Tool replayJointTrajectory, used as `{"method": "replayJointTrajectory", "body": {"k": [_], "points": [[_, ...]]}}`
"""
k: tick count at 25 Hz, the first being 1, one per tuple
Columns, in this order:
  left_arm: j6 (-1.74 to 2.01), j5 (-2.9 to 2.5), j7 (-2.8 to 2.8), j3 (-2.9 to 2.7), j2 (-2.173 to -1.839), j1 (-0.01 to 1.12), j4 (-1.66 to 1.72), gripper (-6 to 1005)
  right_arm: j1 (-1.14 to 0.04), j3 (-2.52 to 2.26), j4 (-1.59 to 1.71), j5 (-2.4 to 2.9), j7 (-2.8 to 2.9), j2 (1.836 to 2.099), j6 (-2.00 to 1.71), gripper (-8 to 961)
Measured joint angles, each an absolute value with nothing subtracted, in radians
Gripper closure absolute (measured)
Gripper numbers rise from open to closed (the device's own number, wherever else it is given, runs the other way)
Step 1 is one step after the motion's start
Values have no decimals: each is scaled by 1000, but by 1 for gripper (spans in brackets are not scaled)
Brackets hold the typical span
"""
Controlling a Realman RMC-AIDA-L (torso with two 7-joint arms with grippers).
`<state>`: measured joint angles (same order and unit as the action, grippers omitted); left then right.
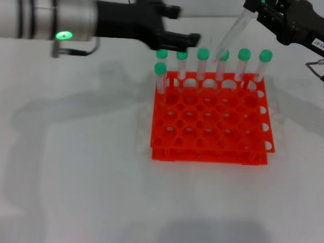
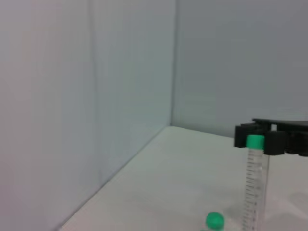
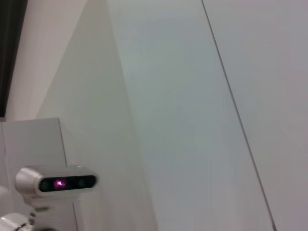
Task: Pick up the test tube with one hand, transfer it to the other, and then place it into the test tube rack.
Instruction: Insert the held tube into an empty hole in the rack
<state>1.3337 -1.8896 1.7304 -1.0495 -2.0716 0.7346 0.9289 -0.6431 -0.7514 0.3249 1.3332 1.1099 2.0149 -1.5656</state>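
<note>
The test tube (image 1: 234,31) is a clear tube hanging tilted above the back row of the orange test tube rack (image 1: 207,153). My right gripper (image 1: 255,12), black with a white wrist label, is shut on the tube's upper end at the top right. The left wrist view shows that gripper (image 2: 262,139) clamped at the green cap, with the test tube (image 2: 256,183) hanging below it. My left gripper (image 1: 183,24), on the arm with the green ring, is open just left of the tube, above the rack's back left corner, holding nothing.
Several green-capped tubes (image 1: 203,61) stand in the rack's back row, and one more (image 1: 160,76) stands in the second row at the left. The rack rests on a white table (image 1: 76,177). The right wrist view shows only pale walls and a small camera (image 3: 57,183).
</note>
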Motion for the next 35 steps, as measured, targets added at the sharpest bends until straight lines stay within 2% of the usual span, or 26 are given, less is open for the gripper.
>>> {"method": "replayJointTrajectory", "body": {"k": [4, 13, 21, 28, 35], "points": [[1338, -1889, 1777, -1044, -2069, 615, 1062, 118, -641, -758, 329, 1340, 1101, 2013, -1547, 666], [1353, -1853, 1661, -946, -2078, 388, 1105, 125, -650, -840, 334, 1342, 1041, 2017, -1495, 657], [1363, -1728, 1461, -945, -2079, 242, 1071, 131, -685, -897, 331, 1337, 1018, 2022, -1464, 650], [1385, -1591, 1221, -945, -2081, 175, 902, 130, -700, -923, 337, 1337, 1017, 2021, -1440, 643], [1384, -1563, 1146, -930, -2079, 163, 807, 130, -732, -991, 336, 1334, 1016, 2025, -1375, 637]]}}
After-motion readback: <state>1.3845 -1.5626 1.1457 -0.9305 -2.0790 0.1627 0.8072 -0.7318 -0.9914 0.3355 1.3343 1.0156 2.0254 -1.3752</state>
